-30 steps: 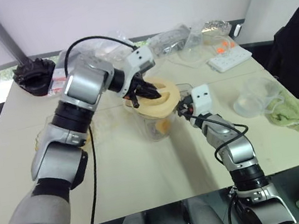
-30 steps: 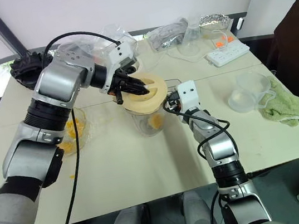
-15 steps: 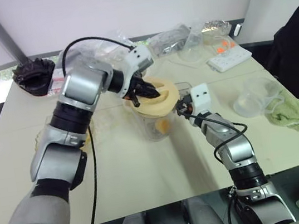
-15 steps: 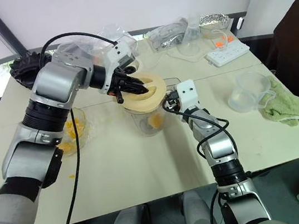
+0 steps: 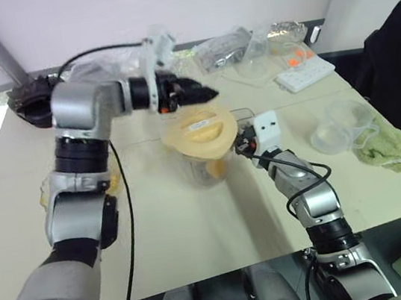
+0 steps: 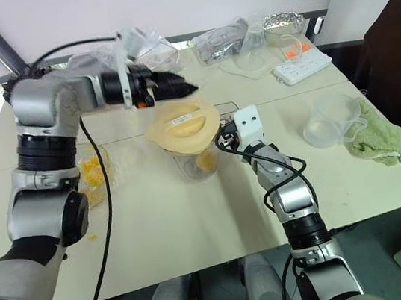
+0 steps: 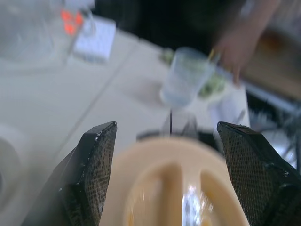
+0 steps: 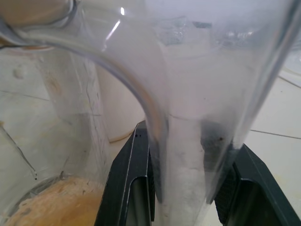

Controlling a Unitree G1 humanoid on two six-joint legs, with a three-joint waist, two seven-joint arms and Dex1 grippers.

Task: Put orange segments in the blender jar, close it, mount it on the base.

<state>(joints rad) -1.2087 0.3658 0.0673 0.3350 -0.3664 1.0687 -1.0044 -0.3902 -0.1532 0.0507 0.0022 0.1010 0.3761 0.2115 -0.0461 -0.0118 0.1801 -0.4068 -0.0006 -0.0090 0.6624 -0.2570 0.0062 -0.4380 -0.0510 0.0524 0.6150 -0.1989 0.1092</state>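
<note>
Blender jar: a clear plastic blender jar is seen standing upright near the middle of the desk, with orange segments visible low inside through its wall.
Lid: a round cream-yellow lid with a raised bar across its top is seen resting on the jar's mouth.
Left end effector: the left end effector is held in the air just above the lid, its two black fingers apart and nothing between them; in the left wrist view the textured fingers are seen spread wide, with the lid below them.
Right end effector: the right end effector is placed at the jar's right side; in the right wrist view its fingers are seen closed around the jar's clear, smooth, curved handle, a detail not readable from the head views.
Jar contents, close up: a pulpy orange layer is shown at the jar's bottom in the right wrist view.
Left of the jar: a clear bowl holding more orange pieces stands on the desk's left part.
Right side: a clear handled jug and a green cloth lie well apart from the jar.
</note>
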